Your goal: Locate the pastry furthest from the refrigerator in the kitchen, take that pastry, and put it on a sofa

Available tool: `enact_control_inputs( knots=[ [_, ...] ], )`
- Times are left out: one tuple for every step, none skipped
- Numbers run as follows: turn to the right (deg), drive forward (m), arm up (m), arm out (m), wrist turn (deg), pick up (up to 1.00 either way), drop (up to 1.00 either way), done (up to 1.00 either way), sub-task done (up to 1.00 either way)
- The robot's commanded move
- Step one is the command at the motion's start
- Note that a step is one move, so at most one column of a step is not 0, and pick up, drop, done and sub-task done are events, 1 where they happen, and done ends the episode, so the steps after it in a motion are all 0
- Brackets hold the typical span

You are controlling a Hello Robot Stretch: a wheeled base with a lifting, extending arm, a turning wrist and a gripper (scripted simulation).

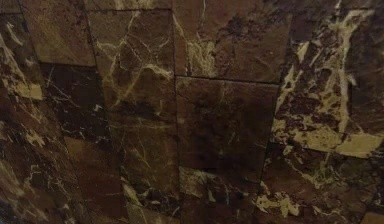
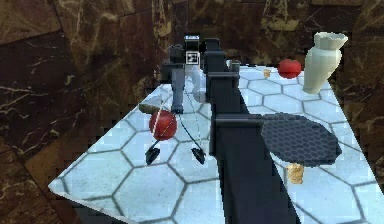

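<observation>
My arm (image 2: 235,140) rises as a dark bar over a countertop (image 2: 120,175) of pale hexagon tiles. The gripper (image 2: 175,155) hangs left of the bar, and its thin fingers (image 2: 152,154) point down toward the tiles. A round red thing (image 2: 163,125) sits on the counter at the gripper, with a small brownish piece (image 2: 150,106) just behind it. I cannot tell whether the gripper holds anything. No shape here reads clearly as a pastry.
A dark round pan (image 2: 300,138) lies right of the arm, with a small tan thing (image 2: 295,173) at its near side. A cream vase (image 2: 323,62), a red ball (image 2: 290,68) and a small tan item (image 2: 267,72) stand farther back. Dark marble wall (image 1: 190,110) stands close ahead.
</observation>
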Motion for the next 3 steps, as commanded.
enact_control_inputs(
  knots=[
    [0.0, 0.00, 0.00, 0.00, 45.0, 0.00, 0.00, 0.00, 0.00],
    [0.0, 0.00, 0.00, 0.00, 45.0, 0.00, 0.00, 0.00, 0.00],
    [0.0, 0.00, 0.00, 0.00, 45.0, 0.00, 0.00, 0.00, 0.00]
  ],
)
